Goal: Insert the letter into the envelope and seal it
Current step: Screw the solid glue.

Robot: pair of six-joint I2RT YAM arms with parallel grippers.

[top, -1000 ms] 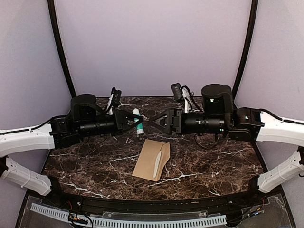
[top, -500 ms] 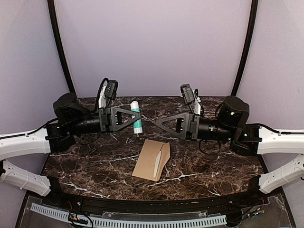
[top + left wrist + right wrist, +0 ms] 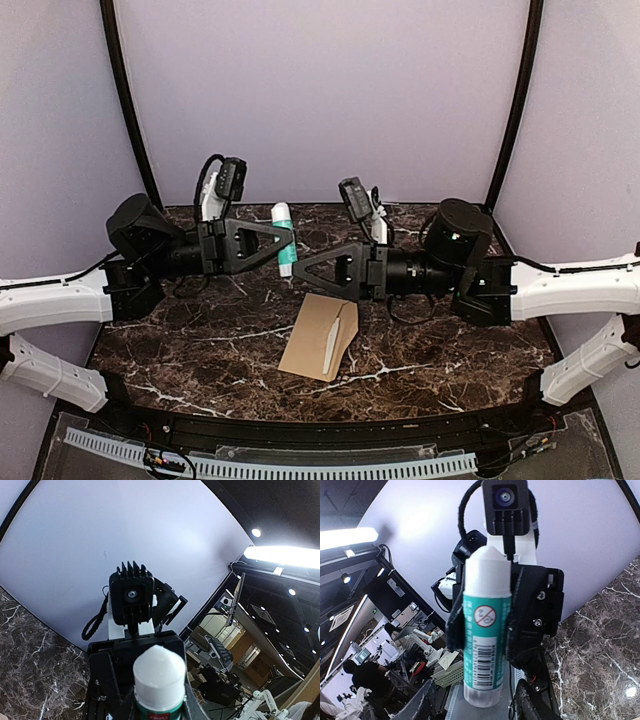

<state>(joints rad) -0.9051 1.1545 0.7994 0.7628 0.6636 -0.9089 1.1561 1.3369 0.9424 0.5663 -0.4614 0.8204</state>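
The brown envelope (image 3: 310, 335) lies flat on the marble table in front of the arms. A pale strip (image 3: 332, 340) runs along its right side; I cannot tell whether it is the letter, which otherwise does not show. My left gripper (image 3: 287, 240) is shut on a green-and-white glue stick (image 3: 282, 215) and holds it upright above the table's far middle; its white cap shows at the bottom middle of the left wrist view (image 3: 159, 672). My right gripper (image 3: 299, 268) is open, its fingers (image 3: 422, 702) on either side of the stick's clear lower end (image 3: 482, 697), not touching it.
The dark marble table (image 3: 180, 350) ends at a black front rail (image 3: 300, 430). A lilac backdrop with two black poles stands behind. Both arms reach inward and meet above the table's far middle, over the envelope's far end.
My right gripper drew back, then moved left again up to the glue stick's lower end. My left gripper raised the stick slightly. The envelope has not moved.
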